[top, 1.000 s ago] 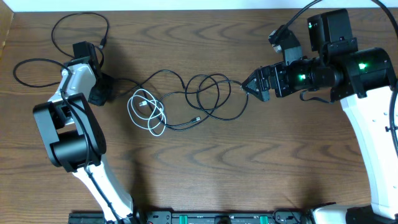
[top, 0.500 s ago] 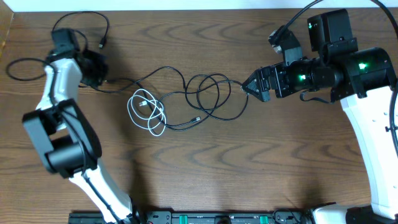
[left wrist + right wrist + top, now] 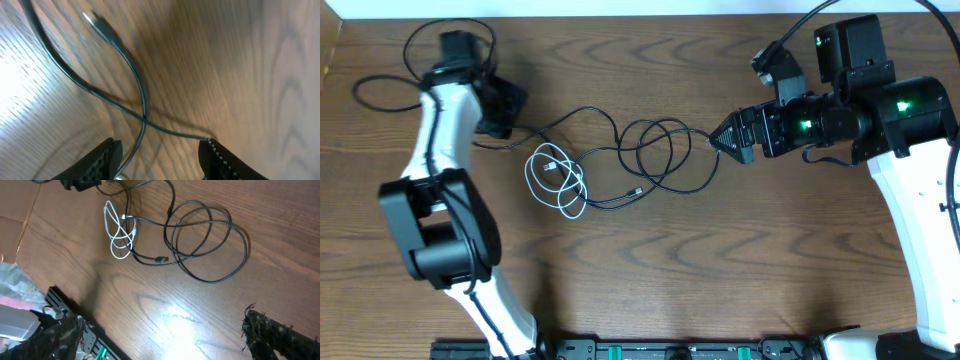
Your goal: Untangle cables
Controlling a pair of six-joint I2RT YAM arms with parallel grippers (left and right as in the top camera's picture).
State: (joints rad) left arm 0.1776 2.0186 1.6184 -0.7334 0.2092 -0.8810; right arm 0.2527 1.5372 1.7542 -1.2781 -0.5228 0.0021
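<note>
A dark wood-grain bench (image 3: 650,290) carries everything. The black cables (image 3: 665,160) lie in loose overlapping loops just in front of the right hand (image 3: 722,138), whose fingers stand wide apart with nothing between them. The white cable (image 3: 557,180) is coiled beyond those loops, nearer the left hand (image 3: 160,150). That hand's fingers are also parted; a thin black cord (image 3: 135,85) crosses itself just ahead and runs between them, not pinched.
</note>
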